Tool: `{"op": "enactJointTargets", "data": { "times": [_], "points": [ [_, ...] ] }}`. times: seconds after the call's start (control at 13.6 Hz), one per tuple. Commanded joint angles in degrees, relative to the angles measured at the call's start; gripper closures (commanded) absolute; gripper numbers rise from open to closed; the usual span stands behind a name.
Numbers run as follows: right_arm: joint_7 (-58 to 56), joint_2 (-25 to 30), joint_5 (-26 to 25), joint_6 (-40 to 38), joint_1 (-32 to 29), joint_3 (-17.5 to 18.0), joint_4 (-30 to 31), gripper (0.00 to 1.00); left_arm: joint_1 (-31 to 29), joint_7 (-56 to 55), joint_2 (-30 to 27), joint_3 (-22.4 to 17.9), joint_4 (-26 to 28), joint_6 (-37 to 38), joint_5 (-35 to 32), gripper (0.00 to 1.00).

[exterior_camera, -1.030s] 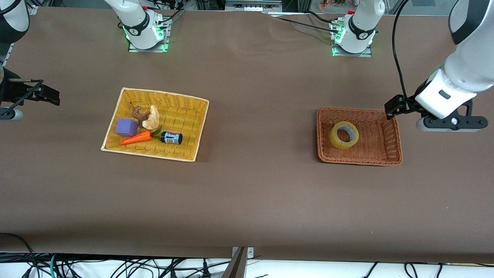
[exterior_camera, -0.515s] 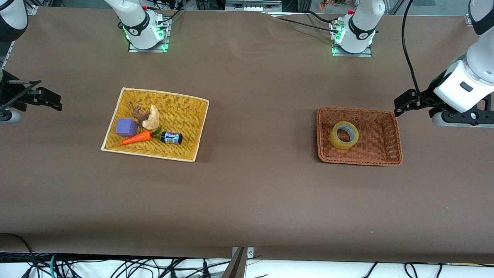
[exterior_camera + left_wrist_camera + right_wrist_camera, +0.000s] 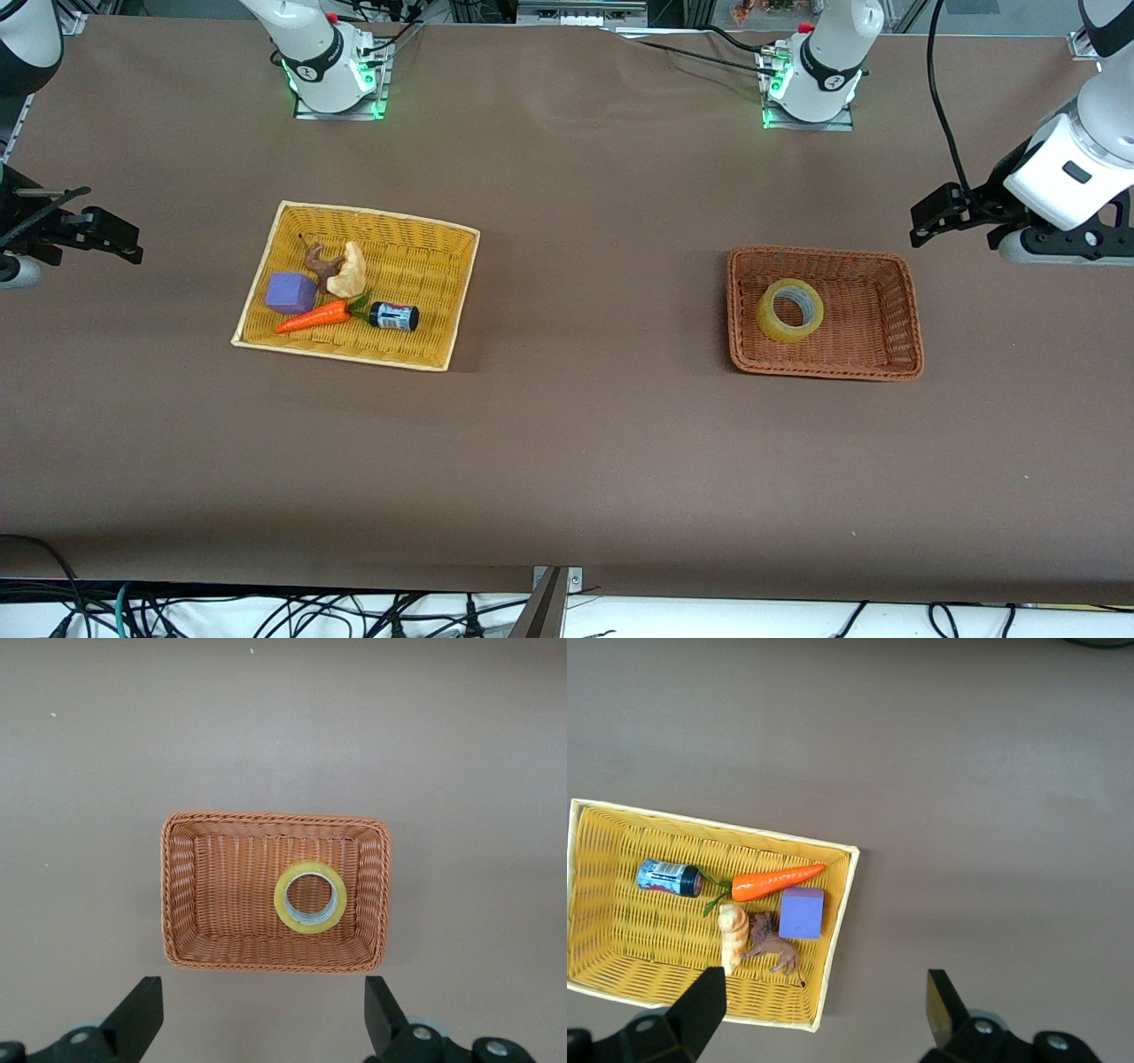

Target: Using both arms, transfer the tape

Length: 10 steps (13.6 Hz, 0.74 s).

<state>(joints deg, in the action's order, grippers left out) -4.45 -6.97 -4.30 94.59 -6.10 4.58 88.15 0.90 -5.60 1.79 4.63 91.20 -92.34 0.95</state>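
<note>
The tape (image 3: 789,310), a yellowish roll with a wide hollow centre, lies flat in a brown wicker basket (image 3: 824,374) toward the left arm's end of the table. It also shows in the left wrist view (image 3: 310,896), inside the basket (image 3: 275,818). My left gripper (image 3: 932,217) is open and empty, up in the air over bare table just past the basket's end. In its wrist view the left gripper (image 3: 263,1019) has its fingers wide apart. My right gripper (image 3: 106,237) is open and empty over bare table at the right arm's end; it also shows in its wrist view (image 3: 824,1010).
A yellow wicker basket (image 3: 341,357) toward the right arm's end holds a carrot (image 3: 314,315), a purple cube (image 3: 291,292), a small black cylinder with a blue label (image 3: 393,315), a bread piece (image 3: 349,270) and a brown toy figure (image 3: 319,260). Brown cloth covers the table.
The left gripper has drawn away from the brown basket's corner toward the left arm's end of the table. The right gripper has shifted slightly. The tape has not moved.
</note>
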Motion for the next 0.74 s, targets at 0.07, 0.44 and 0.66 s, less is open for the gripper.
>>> {"op": "enactJointTargets", "data": {
  "times": [0.07, 0.44, 0.66],
  "points": [
    [3.3, 0.5, 3.1, -0.4, -0.4, 0.4, -1.6, 0.00, 0.3, 1.3, -2.1, -0.7, 2.6, -0.9, 0.8, 0.00],
    [5.1, -0.5, 3.2, -0.3, 0.0, 0.6, -3.3, 0.00, 0.3, 1.3, -1.8, -0.6, 1.6, 0.2, 0.7, 0.00],
    [4.9, -0.5, 3.3, -0.6, 0.0, 0.5, -3.2, 0.00, 0.3, 1.3, -1.8, -0.6, 1.6, 0.2, 0.8, 0.00]
  ]
}}
